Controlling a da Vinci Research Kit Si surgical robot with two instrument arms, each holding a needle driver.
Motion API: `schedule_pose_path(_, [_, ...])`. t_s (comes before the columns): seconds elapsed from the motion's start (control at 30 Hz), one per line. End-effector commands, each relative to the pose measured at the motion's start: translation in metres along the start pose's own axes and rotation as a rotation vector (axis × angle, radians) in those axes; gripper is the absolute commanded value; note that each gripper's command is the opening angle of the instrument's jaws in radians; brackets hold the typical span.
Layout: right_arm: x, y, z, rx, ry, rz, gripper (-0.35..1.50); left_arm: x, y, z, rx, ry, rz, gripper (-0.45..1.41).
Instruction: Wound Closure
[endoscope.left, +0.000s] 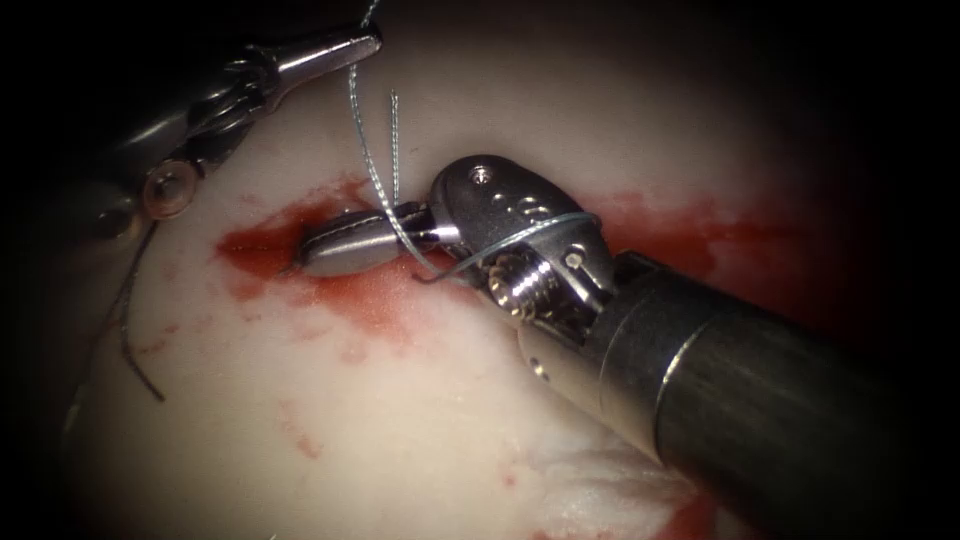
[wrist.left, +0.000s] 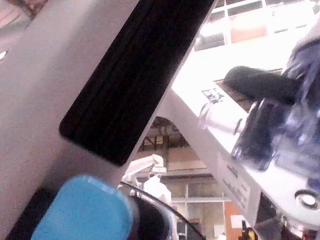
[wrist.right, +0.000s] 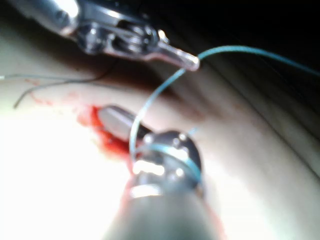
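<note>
Left claw (endoscope.left: 368, 42) shut on the thread (endoscope.left: 372, 170), up left of the cut (endoscope.left: 262, 245). Right claw (endoscope.left: 305, 256) looks shut over the cut, thread wrapped round its wrist; I can't tell what it grips. Thread tails lie loose on the tissue (endoscope.left: 400, 420), far left.

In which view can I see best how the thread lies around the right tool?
The endoscope view. There the thread runs down from the left tool, which holds it, and loops over the right tool's wrist. The right wrist view shows the same loop, but from behind the tool.
</note>
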Motion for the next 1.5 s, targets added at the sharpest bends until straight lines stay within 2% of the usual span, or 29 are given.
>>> schedule_pose_path(0.03, [0.0007,0.0006,0.0009,0.009,0.032,0.028,-0.35,-0.0004,0.0007,0.0009,0.001,-0.004,0.013,-0.45])
schedule_pose_path(0.13, [0.0008,0.0001,0.0013,0.040,0.096,0.110,-0.35,0.0016,0.0018,0.0005,-0.032,0.019,0.040,-0.45])
schedule_pose_path(0.23, [0.0011,-0.0002,0.0015,0.023,0.137,0.173,-0.35,0.0027,0.0027,0.0001,-0.049,0.055,0.061,-0.45])
schedule_pose_path(0.37, [0.0018,-0.0004,0.0016,0.008,0.176,0.192,-0.35,0.0040,0.0030,-0.0008,-0.072,0.133,0.098,-0.45])
schedule_pose_path(0.47, [0.0029,-0.0001,0.0014,-0.041,0.225,0.200,-0.35,0.0048,0.0023,-0.0026,-0.084,0.176,0.118,-0.45])
schedule_pose_path(0.5, [0.0034,0.0001,0.0013,-0.116,0.209,0.155,-0.35,0.0049,0.0018,-0.0033,-0.092,0.184,0.120,-0.45])
schedule_pose_path(0.57, [0.0036,0.0003,0.0013,-0.199,0.201,0.110,-0.35,0.0051,0.0012,-0.0040,-0.093,0.189,0.119,-0.45])
schedule_pose_path(0.6, [0.0036,0.0003,0.0013,-0.199,0.201,0.110,-0.35,0.0051,0.0012,-0.0040,-0.093,0.189,0.119,-0.45])
schedule_pose_path(0.7, [0.0038,0.0005,0.0010,-0.349,0.150,0.031,-0.35,0.0051,0.0002,-0.0045,-0.103,0.191,0.115,-0.45])
schedule_pose_path(0.8, [0.0039,0.0007,0.0008,-0.415,0.119,-0.033,-0.35,0.0048,-0.0001,-0.0043,-0.109,0.189,0.109,-0.45])
schedule_pose_path(0.83, [0.0040,0.0009,0.0005,-0.486,0.093,-0.072,-0.35,0.0044,-0.0004,-0.0039,-0.118,0.187,0.103,-0.45])
schedule_pose_path(0.9, [0.0040,0.0009,0.0004,-0.515,0.088,-0.086,-0.35,0.0044,-0.0006,-0.0038,-0.121,0.187,0.101,-0.45])
schedule_pose_path(0.97, [0.0040,0.0012,-0.0004,-0.654,0.085,-0.106,-0.35,0.0044,-0.0011,-0.0033,-0.114,0.190,0.096,-0.45])
schedule_pose_path(1.03, [0.0035,0.0013,-0.0011,-0.755,0.009,-0.137,-0.35,0.0042,-0.0012,-0.0032,-0.115,0.193,0.092,-0.45])
schedule_pose_path(1.5, [0.0028,0.0010,-0.0010,-0.873,-0.026,-0.138,-0.35,0.0030,-0.0014,-0.0032,-0.130,0.183,0.090,-0.45])
